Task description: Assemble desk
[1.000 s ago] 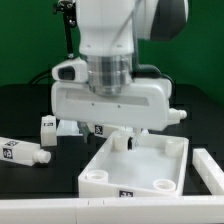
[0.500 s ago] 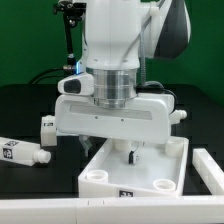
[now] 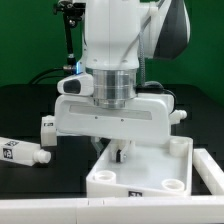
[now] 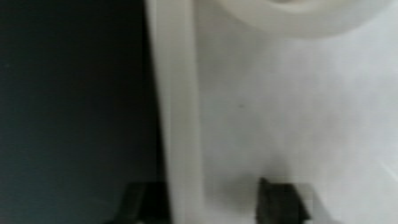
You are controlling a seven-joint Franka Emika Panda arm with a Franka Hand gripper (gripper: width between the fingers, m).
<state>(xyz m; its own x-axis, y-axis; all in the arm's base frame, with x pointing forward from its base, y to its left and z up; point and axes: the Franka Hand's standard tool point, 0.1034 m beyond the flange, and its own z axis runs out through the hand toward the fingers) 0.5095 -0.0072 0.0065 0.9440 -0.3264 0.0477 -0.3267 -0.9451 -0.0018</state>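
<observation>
The white tray-like desk tabletop [image 3: 150, 178] lies in front of the arm in the exterior view, with round sockets at its corners. My gripper [image 3: 121, 153] reaches down at the tabletop's left wall. In the wrist view my gripper [image 4: 205, 200] straddles that wall [image 4: 173, 100], one finger [image 4: 135, 200] outside over the dark table and one finger [image 4: 278, 198] inside the tray, closing on it. A round corner socket [image 4: 294, 15] shows beyond. Two white legs lie at the exterior view's left, one [image 3: 22, 153] lying flat and one [image 3: 47, 130] further back.
A white bar of the frame lies at the exterior view's right edge, close to the tabletop. A white bar [image 3: 60, 210] runs along the front of the table. A black stand [image 3: 68, 40] rises at the back left. The robot's wide white hand hides the table behind the tabletop.
My gripper came down onto the tabletop's left wall. Since then the tabletop has shifted a little toward the exterior view's right and front.
</observation>
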